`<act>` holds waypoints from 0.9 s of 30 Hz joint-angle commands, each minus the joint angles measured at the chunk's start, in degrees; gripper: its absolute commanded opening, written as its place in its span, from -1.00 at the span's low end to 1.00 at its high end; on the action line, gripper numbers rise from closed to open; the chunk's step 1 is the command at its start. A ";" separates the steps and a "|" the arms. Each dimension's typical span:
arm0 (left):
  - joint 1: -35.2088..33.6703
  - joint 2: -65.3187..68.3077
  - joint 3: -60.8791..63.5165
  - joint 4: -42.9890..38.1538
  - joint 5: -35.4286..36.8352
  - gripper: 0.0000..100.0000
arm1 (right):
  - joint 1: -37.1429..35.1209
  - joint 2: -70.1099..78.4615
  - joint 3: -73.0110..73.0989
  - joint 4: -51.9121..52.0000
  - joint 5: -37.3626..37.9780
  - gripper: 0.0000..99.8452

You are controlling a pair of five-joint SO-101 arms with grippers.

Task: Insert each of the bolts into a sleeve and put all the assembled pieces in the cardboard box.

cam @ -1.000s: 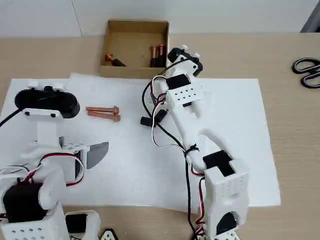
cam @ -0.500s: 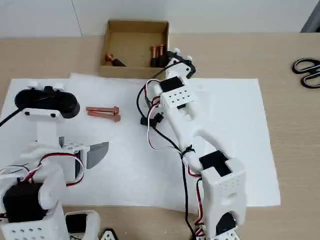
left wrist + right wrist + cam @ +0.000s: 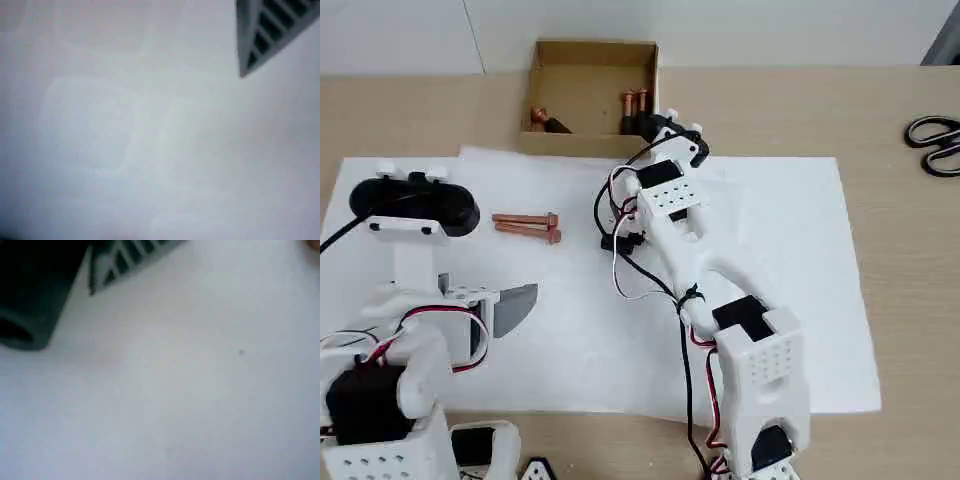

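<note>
Bolts: two loose copper-coloured metal bolts [image 3: 525,226] lie side by side on the paper, at 10 o'clock from its middle.
Assembled pieces: copper bolts in black sleeves [image 3: 634,110] lie inside the box.
Box: open brown cardboard box [image 3: 592,50] at the table's 12 o'clock.
Sleeve: black tubular sleeve [image 3: 25,305] on the white paper sheet [image 3: 800,260], just beside the right gripper [image 3: 127,262].
Right gripper: low over the paper; I cannot tell how far open it is, or whether it holds the sleeve.
Left gripper [image 3: 510,308]: at 8 o'clock; opening cannot be told.
Scissors: black-handled scissors [image 3: 932,140] at 2 o'clock.
</note>
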 commanded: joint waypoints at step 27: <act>-0.35 -0.62 -0.13 -1.05 -0.35 -0.29 | 8.13 -14.99 -0.09 21.41 41.49 -0.99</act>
